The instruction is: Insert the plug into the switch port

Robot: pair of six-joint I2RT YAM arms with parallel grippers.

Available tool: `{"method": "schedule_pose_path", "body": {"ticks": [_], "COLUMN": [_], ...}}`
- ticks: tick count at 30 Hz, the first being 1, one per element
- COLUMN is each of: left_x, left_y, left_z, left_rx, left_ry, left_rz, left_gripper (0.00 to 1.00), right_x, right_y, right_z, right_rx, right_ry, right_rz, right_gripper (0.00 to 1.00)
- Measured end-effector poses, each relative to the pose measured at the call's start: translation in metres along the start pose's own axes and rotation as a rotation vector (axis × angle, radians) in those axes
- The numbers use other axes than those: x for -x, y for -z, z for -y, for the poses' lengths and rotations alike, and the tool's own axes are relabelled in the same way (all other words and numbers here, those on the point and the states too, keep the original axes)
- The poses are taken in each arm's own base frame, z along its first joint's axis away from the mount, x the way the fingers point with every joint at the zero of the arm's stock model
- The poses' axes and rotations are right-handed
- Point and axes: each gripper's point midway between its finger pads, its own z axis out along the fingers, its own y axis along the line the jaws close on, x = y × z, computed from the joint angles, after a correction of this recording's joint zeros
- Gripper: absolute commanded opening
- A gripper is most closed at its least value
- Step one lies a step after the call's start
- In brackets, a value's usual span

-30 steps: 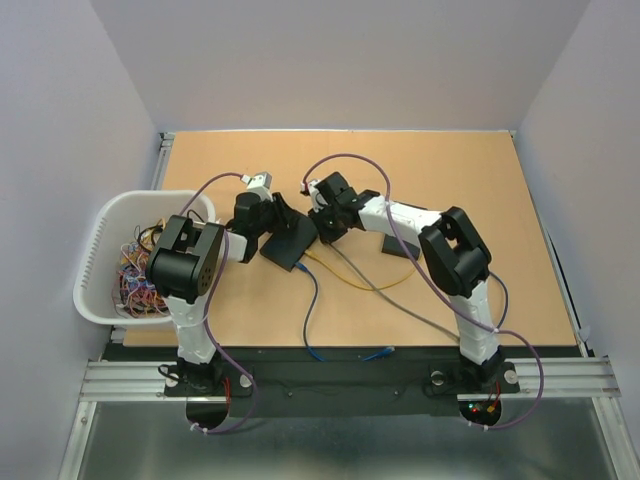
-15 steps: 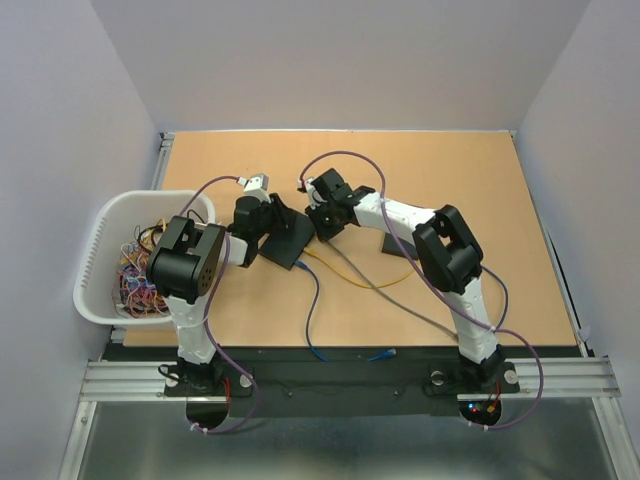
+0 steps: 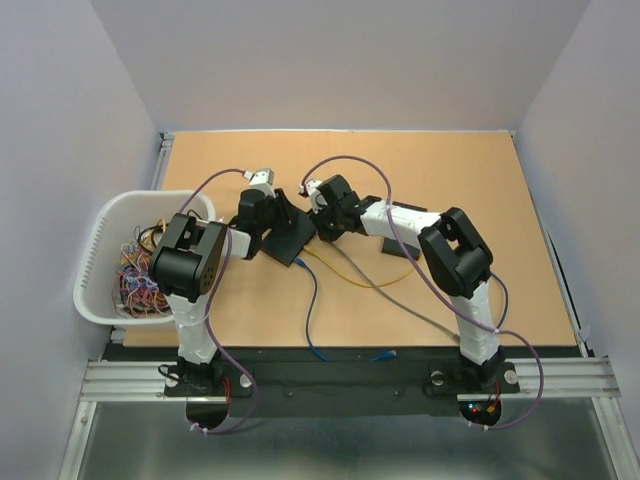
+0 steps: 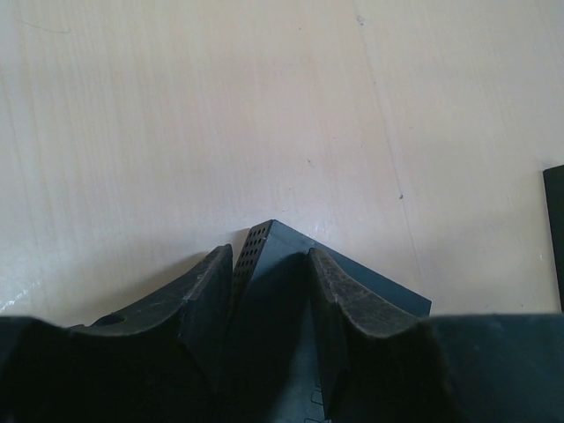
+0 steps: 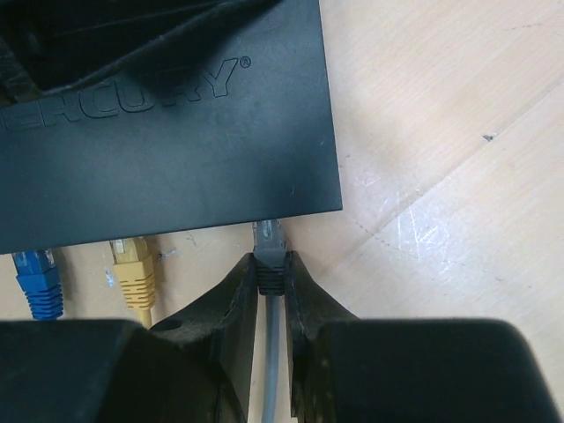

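We count a switch [image 5: 167,132], another black box and three plugs: blue plug [image 5: 37,282], yellow plug [image 5: 134,273], grey plug [image 5: 270,251]. Our left gripper [image 4: 270,260] hugs the switch and our right gripper [image 5: 270,269] pinches the grey plug. Both have hardly moved since before.

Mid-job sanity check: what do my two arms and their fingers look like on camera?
The left arm and right arm match: white links, bulky black joint housings, and a purple cable looping along each. The left fingers and right fingers are matte black, blunt wedges with rough, scuffed faces.
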Motion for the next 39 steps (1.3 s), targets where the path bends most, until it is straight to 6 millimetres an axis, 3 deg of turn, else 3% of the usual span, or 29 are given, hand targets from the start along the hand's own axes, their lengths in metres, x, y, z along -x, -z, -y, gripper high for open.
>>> {"method": "schedule_pose_path", "body": {"ticks": [5,8,12,16,19,23,26,29,30,34,39], "left_x": [-0.002,-0.004,-0.007,-0.008,-0.004,0.002,0.013,0.025,0.033,0.051,0.082], "left_y": [-0.002,-0.002,-0.003,-0.004,-0.004,-0.004,-0.007,-0.007,-0.008,0.004,0.046], "left_z": [0.006,0.009,0.014,0.017,0.013,0.007,-0.005,-0.015,-0.018,-0.020,0.009], "left_rx": [-0.011,-0.021,-0.028,-0.030,-0.021,0.003,0.043,0.083,0.095,0.126,0.089], "left_ry": [0.001,0.007,0.027,0.044,0.061,0.072,0.074,0.066,0.061,0.057,0.043], "left_rz": [-0.037,-0.062,-0.108,-0.150,-0.173,-0.196,-0.204,-0.198,-0.189,-0.162,-0.066], "left_gripper": [0.47,0.47,0.48,0.48,0.48,0.51,0.59,0.66,0.68,0.71,0.78], "right_x": [-0.003,-0.003,0.019,0.057,0.069,0.063,0.049,0.038,0.038,0.033,0.034], "right_y": [0.004,0.008,0.018,0.042,0.060,0.072,0.078,0.089,0.096,0.136,0.180], "right_z": [0.002,0.001,-0.013,-0.032,-0.040,-0.038,-0.035,-0.033,-0.033,-0.037,-0.040], "right_rx": [-0.021,-0.035,-0.018,0.005,0.014,0.001,-0.020,-0.036,-0.039,-0.043,-0.043], "right_ry": [0.021,0.030,0.056,0.083,0.089,0.077,0.055,0.029,0.014,-0.050,-0.141], "right_rz": [0.032,0.061,0.166,0.314,0.379,0.392,0.371,0.363,0.371,0.416,0.471], "right_gripper": [0.26,0.38,0.49,0.54,0.57,0.61,0.67,0.84,1.00,1.00,1.00]}}
